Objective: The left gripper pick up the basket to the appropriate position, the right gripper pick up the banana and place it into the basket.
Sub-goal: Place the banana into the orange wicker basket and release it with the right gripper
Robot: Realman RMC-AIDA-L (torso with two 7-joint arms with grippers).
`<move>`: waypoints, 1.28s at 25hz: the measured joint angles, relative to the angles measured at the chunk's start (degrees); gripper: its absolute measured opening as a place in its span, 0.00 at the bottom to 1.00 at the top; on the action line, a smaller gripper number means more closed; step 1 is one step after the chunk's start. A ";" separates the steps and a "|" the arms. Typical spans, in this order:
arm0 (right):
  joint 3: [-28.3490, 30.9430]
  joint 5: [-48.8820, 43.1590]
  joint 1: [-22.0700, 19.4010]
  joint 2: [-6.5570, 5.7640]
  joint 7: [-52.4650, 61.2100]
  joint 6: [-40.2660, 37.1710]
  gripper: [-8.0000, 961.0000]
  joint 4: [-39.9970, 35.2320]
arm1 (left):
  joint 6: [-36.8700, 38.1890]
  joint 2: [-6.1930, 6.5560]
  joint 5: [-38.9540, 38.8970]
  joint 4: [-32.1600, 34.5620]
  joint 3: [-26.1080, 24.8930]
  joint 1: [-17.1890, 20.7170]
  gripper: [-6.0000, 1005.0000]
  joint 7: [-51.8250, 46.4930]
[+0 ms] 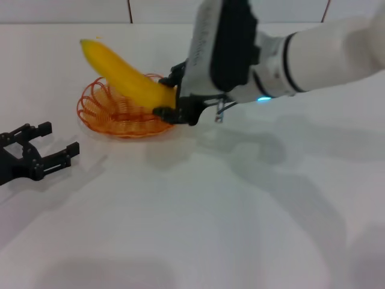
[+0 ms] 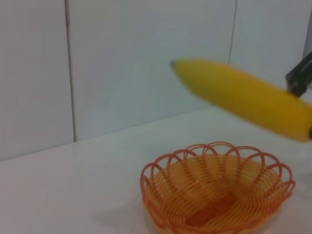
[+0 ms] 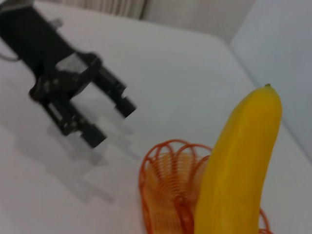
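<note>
The banana (image 1: 129, 75) is pinched at one end by the jaws of the right gripper (image 1: 170, 96) and is held tilted above the basket (image 1: 96, 117), w/ its free greenish tip raised toward the far side of the basket. The tilt is judged to come from the end grip: the fruit is longer than the basket, so it is likely to be laid across the scalloped rim rather than flat inside. In the left wrist view the banana (image 2: 243, 97) is seen clearly apart from the basket (image 2: 217, 190), w/ open air between them, so release is judged not yet due. In the right wrist view the banana (image 3: 239, 170) is seen over the basket (image 3: 165, 195).

The basket is seated on the white tabletop (image 1: 210, 211), just beside the right gripper. The left gripper (image 1: 43, 149) is seen low by the tabletop, near the basket but apart from it, w/ jaws spread and nothing held; from the right wrist view the left gripper (image 3: 109, 119) is shown pointed at the basket. It is judged to be idle, the basket being already positioned.

Behind the basket a tiled wall (image 2: 146, 63) is seen. Nothing is seen between banana and basket; the light woven basket could be nudged or tipped if the banana is lowered onto one rim.
</note>
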 joint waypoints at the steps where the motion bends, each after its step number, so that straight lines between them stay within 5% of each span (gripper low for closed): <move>1: -1.04 -0.12 1.08 0.02 0.43 0.77 0.57 1.33 | 0.00 0.00 0.03 0.00 0.00 -0.11 0.83 0.00; 15: -8.61 -0.51 4.00 0.03 0.94 9.69 0.58 3.21 | 0.00 0.02 0.10 -0.06 0.10 -0.64 0.83 0.00; 32: -11.18 -0.51 7.28 0.01 1.21 10.82 0.59 5.95 | 0.05 0.02 0.10 -0.22 0.44 -1.43 0.83 0.00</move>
